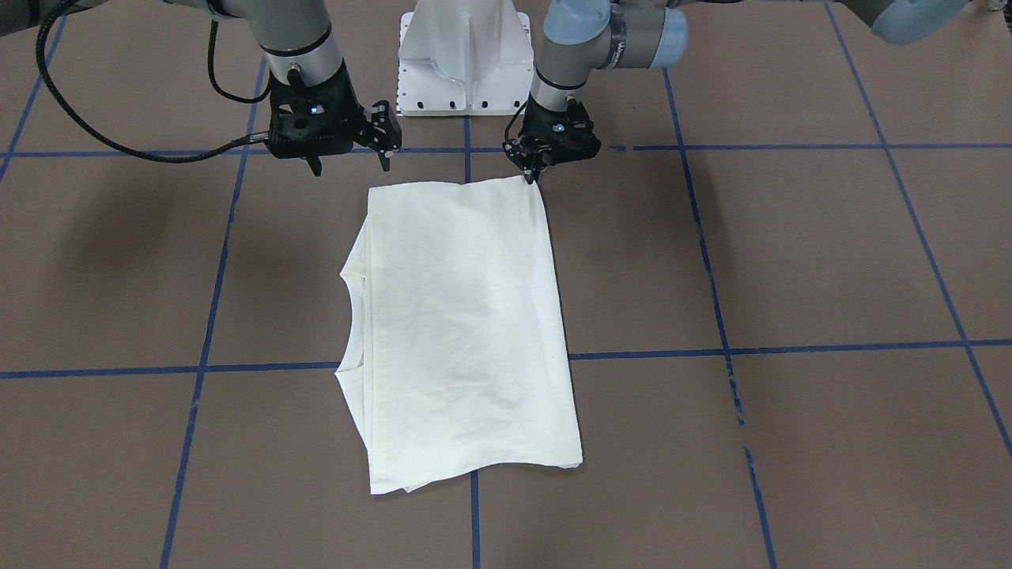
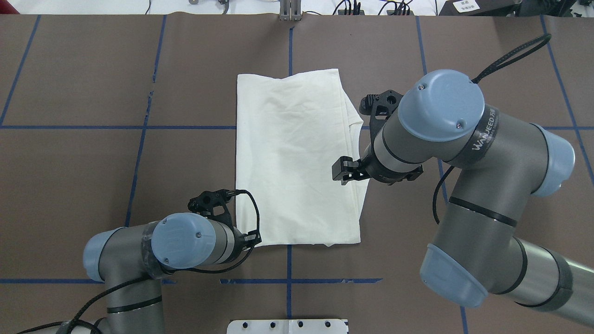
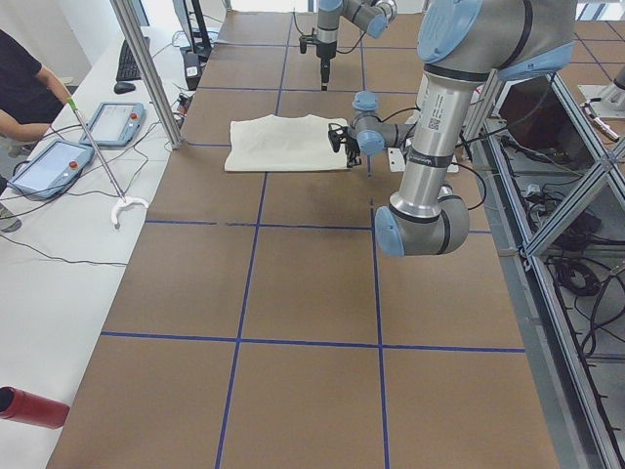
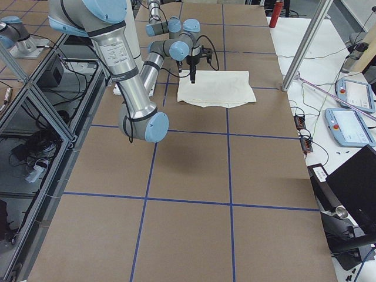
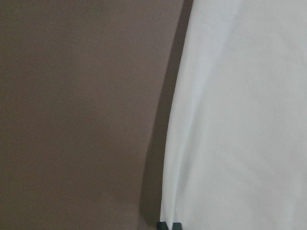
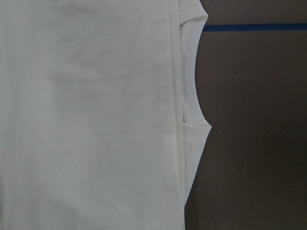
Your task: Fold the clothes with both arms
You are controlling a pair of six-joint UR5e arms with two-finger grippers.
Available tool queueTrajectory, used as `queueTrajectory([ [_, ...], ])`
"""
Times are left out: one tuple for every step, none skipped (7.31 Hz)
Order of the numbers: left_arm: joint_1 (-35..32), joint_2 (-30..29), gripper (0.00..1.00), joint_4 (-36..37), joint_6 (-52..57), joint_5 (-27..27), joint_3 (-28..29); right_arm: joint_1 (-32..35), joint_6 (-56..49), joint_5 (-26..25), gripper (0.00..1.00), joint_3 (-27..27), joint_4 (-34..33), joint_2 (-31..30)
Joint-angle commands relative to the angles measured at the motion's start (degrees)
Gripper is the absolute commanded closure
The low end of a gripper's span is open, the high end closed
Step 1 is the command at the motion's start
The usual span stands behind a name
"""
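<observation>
Nearest the robot, the left gripper is set at the near left corner of the shirt, jaws drawn narrow, tips together; whether cloth is pinched cannot be told. The right gripper is held spread wide above the shirt's right side. The shirt is laid folded, plain side up, mid-table, its neckline turned rightward, its far edge past a blue tape line.
</observation>
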Motion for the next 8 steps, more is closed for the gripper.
queueTrajectory([
  [-0.97,0.11,1.0,-0.08,5.55,-0.03,-1.28,-3.0,11.26,-0.6,0.0,-0.41,0.07,0.16],
  [-1.58,0.11,1.0,-0.08,6.97,-0.03,-1.55,-5.02,16.64,-1.57,0.0,-0.58,0.25,0.16],
  [-2.29,0.11,1.0,-0.08,7.94,-0.12,-1.55,-7.65,22.43,-5.14,0.0,-1.8,2.25,-0.1],
  [-2.73,0.11,1.0,0.0,9.0,-0.12,-1.55,-9.33,25.54,-7.44,0.0,-4.86,5.75,-0.02],
  [-3.17,0.11,1.0,-0.08,9.1,-0.12,-1.46,-9.87,28.61,-7.72,0.0,-7.94,9.26,-0.19],
  [-3.17,0.11,1.0,-0.08,9.1,-0.12,-1.29,-10.31,30.47,-7.81,0.0,-10.4,11.65,-0.19],
  [-3.17,0.11,1.0,-0.17,9.1,-0.12,-1.03,-10.75,32.4,-9.03,0.0,-11.82,12.89,-0.19],
  [-3.08,0.11,1.0,-0.17,9.1,-0.12,-0.94,-11.02,33.12,-9.22,0.0,-12.27,13.25,-0.45],
])
